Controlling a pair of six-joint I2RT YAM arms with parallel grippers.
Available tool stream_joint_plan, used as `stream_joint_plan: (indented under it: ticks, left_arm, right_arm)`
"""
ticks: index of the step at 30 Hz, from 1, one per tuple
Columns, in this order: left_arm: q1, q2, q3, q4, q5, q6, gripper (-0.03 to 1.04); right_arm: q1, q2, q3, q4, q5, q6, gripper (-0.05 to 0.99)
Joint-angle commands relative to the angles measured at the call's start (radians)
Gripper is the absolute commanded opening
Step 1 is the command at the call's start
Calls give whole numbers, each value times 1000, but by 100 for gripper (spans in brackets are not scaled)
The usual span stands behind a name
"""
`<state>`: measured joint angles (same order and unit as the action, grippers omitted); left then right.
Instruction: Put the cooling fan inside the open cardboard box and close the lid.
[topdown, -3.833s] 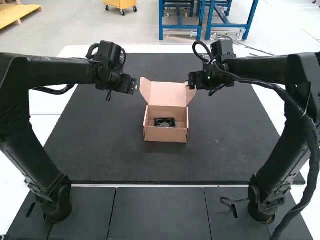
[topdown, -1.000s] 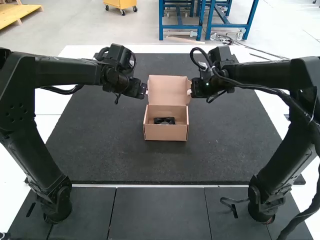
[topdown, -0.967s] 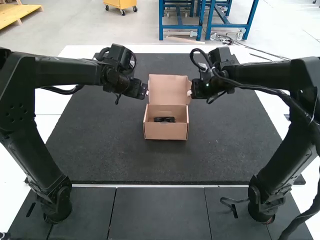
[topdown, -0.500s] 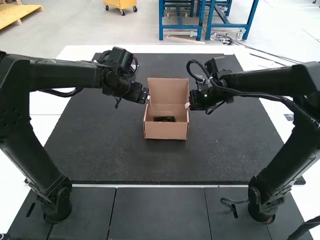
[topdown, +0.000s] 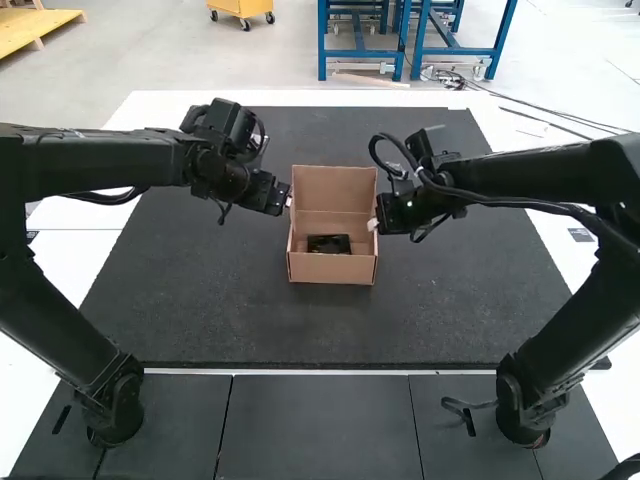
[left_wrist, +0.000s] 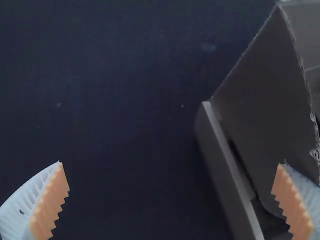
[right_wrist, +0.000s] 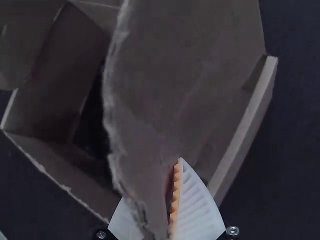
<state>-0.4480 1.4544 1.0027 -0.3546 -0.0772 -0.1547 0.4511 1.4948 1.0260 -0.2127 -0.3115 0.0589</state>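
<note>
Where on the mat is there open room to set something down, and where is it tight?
The black mat is bare from the cardboard box front wall to its near edge, and behind the lid. It is crowded at the box: the left hand and right hand flank the raised lid, and the cooling fan lies inside.

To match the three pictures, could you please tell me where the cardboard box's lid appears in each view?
High view: the lid stands upright at the cardboard box's far edge.
Left wrist view: the lid is the slanted cardboard panel.
Right wrist view: the lid spans the middle, pinched by the right gripper.
Shared landmark: the black mat.
</note>
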Motion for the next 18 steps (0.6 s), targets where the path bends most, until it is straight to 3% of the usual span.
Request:
stream_joint_plan:
  ticks: [1,10,18]
  left_arm:
    - [-9,-35,-9,3,19,0,96]
    - [-11,-54,-52,5,60,-2,96]
    - [-38,-92,-87,-30,67,15,96]
  right_arm:
    - [31,-11,-23,-5,-55,5,-2]
    - [32,-11,-64,18,-32,5,-2]
    - [38,-11,-69,4,-3,-5,-2]
